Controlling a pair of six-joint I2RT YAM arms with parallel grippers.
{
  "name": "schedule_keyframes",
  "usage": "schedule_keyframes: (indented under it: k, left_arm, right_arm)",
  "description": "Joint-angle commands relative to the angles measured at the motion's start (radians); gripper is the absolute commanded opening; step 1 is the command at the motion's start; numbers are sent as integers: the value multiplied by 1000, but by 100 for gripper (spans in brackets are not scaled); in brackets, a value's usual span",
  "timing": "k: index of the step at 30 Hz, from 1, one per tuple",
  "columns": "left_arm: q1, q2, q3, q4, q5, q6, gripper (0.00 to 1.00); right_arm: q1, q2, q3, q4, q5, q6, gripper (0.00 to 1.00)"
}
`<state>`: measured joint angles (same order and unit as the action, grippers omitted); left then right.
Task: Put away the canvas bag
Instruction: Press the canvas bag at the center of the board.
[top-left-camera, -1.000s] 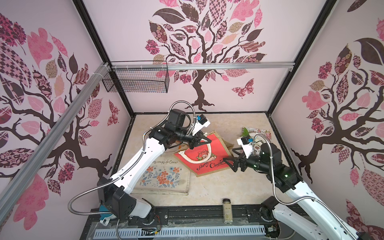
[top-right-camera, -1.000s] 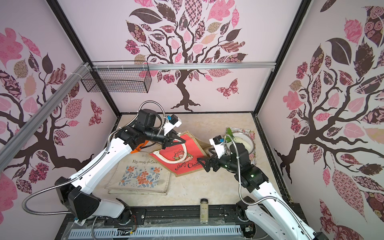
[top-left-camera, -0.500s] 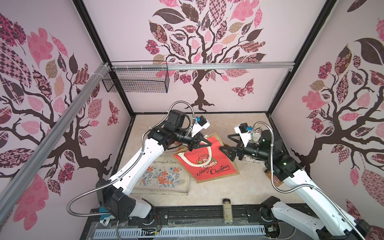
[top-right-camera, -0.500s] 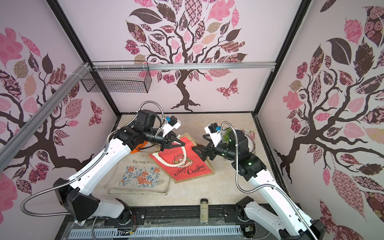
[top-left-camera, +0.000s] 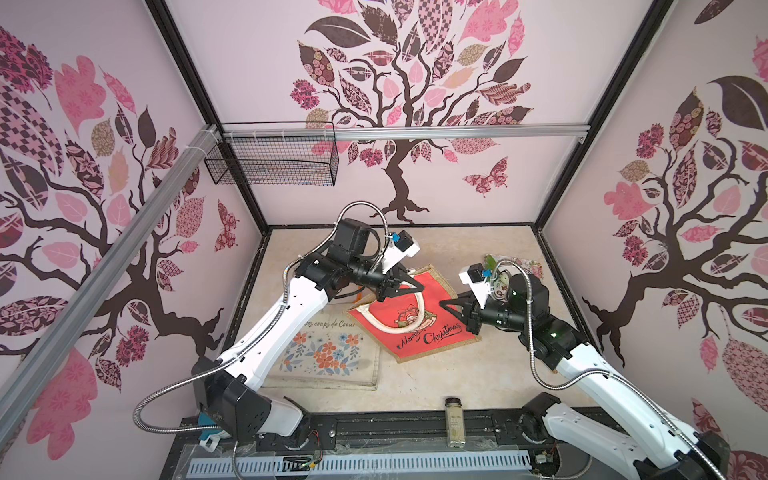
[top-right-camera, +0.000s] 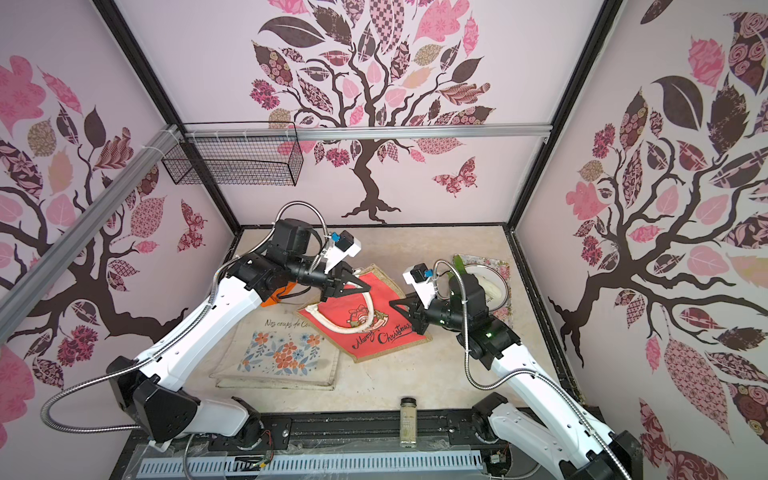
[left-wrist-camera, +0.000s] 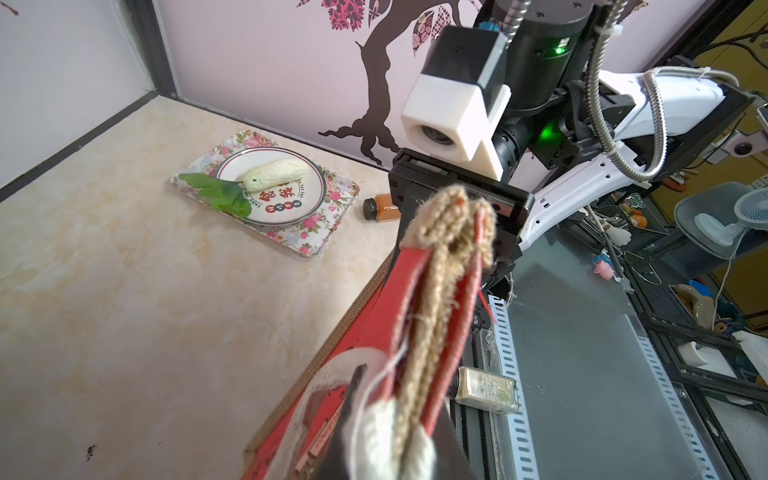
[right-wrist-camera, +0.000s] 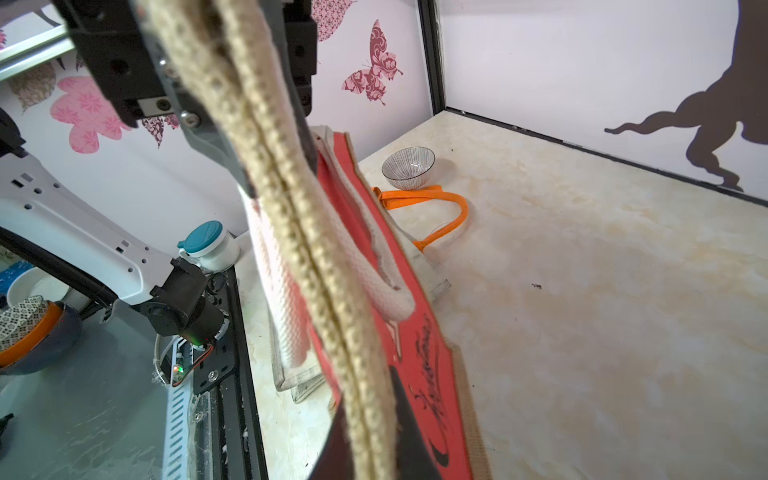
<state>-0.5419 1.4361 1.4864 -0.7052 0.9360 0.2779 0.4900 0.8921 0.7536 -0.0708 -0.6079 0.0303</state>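
The flat red jute-trimmed canvas bag (top-left-camera: 419, 349) read "Merry Christmas"; left jaws clenched its braided rim, right jaws seemingly likewise.

Both top views look steeply down from high above the front edge, taking in the whole table (top-left-camera: 457, 374), the left arm (top-left-camera: 286, 320), the right arm (top-left-camera: 598, 374) and three walls. The left wrist camera sits very close along the edge of the red bag (left-wrist-camera: 395, 316), facing the right arm (left-wrist-camera: 673, 99). The right wrist camera, equally close, looks the opposite way along that bag (right-wrist-camera: 419, 365) toward the left arm (right-wrist-camera: 83, 241).
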Motion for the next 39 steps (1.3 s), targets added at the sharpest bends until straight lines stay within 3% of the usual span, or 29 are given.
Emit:
schedule_keyframes:
  k: [1,2,3,4,6,9,10,11,12,13,14,17,18,19,20,22,26,27,30,31,33,34,36,37,39]
  left_arm:
    - [-1,-25,-14,56,50,-14,0]
    - [-1,-27,-15,58,50,-16,0]
    - [-1,-28,-15,60,47,-16,0]
    - [-1,-29,-17,61,46,-15,0]
    - [-1,-32,-21,61,41,-9,0]
    - [-1,-37,-27,66,39,-8,0]
    - [0,-39,-28,71,40,-10,0]
    - [0,-40,-31,72,41,-10,0]
    - [1,-39,-34,73,45,-5,0]
    - [0,-38,-36,70,55,1,0]
    - [0,-36,-37,72,57,-3,0]
    - [1,-33,-33,73,51,-9,0]
    - [1,-34,-33,77,47,-11,0]
    - [0,-37,-35,80,45,-13,0]
    - [1,-38,-37,83,40,-14,0]
    - [1,-47,-44,82,71,6,0]
    - [0,-60,-62,108,52,-4,0]
    - [0,-59,-59,99,40,-1,0]
    - [0,-53,-57,100,22,-6,0]
    - [0,-54,-57,102,17,-10,0]
    - [1,-53,-55,96,25,-6,0]
    - [2,-52,-55,98,27,-7,0]
    - [0,-54,-55,102,16,-9,0]
    - [1,-55,-56,105,5,-14,0]
    - [1,-58,-58,108,-18,-18,0]
  right_arm:
    - [-4,-14,-17,20,28,15,11]
    - [-4,-15,-19,19,34,22,24]
    - [-4,-12,-19,13,40,31,54]
    - [-4,-11,-20,7,45,40,66]
    - [-4,-6,-30,8,46,52,73]
    - [-5,-3,-54,17,33,68,73]
    - [-4,-2,-61,17,29,74,68]
    - [-4,-2,-64,16,27,77,57]
    - [-5,-2,-68,17,27,82,22]
    - [-4,-3,-71,16,31,88,4]
    - [-4,-5,-75,16,30,92,0]
    - [-5,-12,-90,18,42,108,3]
    - [-4,-15,-94,13,47,113,16]
    - [-3,-17,-95,5,58,117,44]
    - [-4,-18,-96,-7,74,123,56]
    - [-4,-19,-97,-33,105,126,64]
    - [-5,-36,-131,-14,112,145,56]
    - [-4,-40,-142,-3,98,149,47]
    - [-4,-48,-164,15,93,167,7]
    - [-5,-53,-170,18,99,172,1]
    - [-4,-59,-177,20,110,178,3]
    - [-4,-58,-177,16,120,183,8]
    - [-5,-47,-169,0,129,188,47]
    - [-5,-40,-166,-6,129,191,56]
    - [-5,-31,-167,-7,106,196,65]
